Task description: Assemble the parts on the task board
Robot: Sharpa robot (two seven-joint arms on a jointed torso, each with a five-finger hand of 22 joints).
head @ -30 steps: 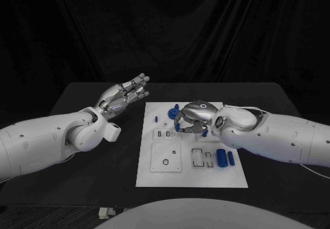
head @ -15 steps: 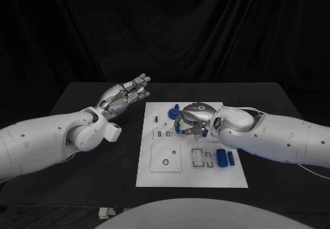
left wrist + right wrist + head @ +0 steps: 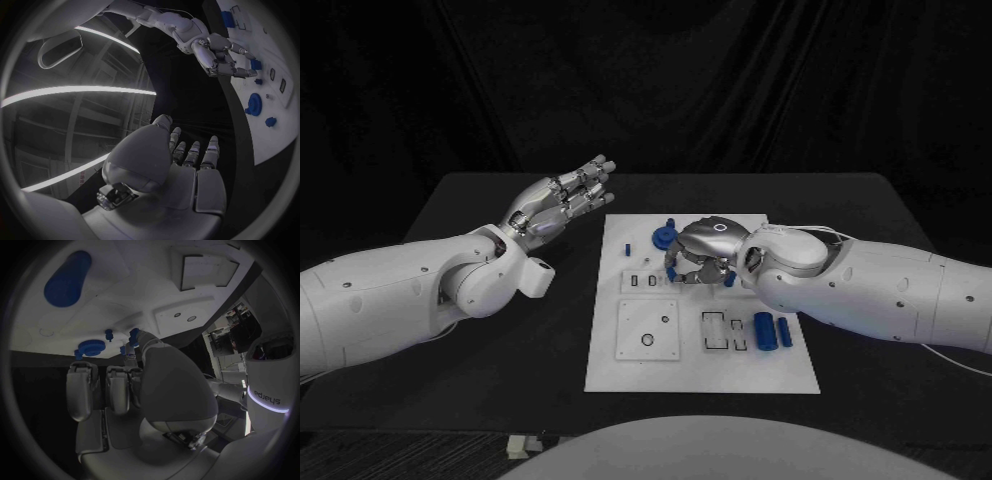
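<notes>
The right hand [image 3: 702,247] hangs low over the far middle of the white task board [image 3: 625,372], its fingers curled down round a small blue part [image 3: 672,270] at its fingertips; whether that piece is actually pinched or only touched cannot be told, since the palm hides the contact. Just beyond its fingers a flat blue disc [image 3: 92,347] with a toothed rim sits on the board, beside a small blue peg [image 3: 109,333]. Nearer the robot than the hand, a blue cylinder [image 3: 764,331] lies on its side beside rectangular slots. The left hand [image 3: 564,203] is held up off the board's left edge, well apart from every part, fingers straight and spread, holding nothing. The parts look like hard, light plastic: stiff, smooth and probably slippery, likely to skid or tip. The small ones seem best pinched across their sides near the top, the cylinder across its middle.
</notes>
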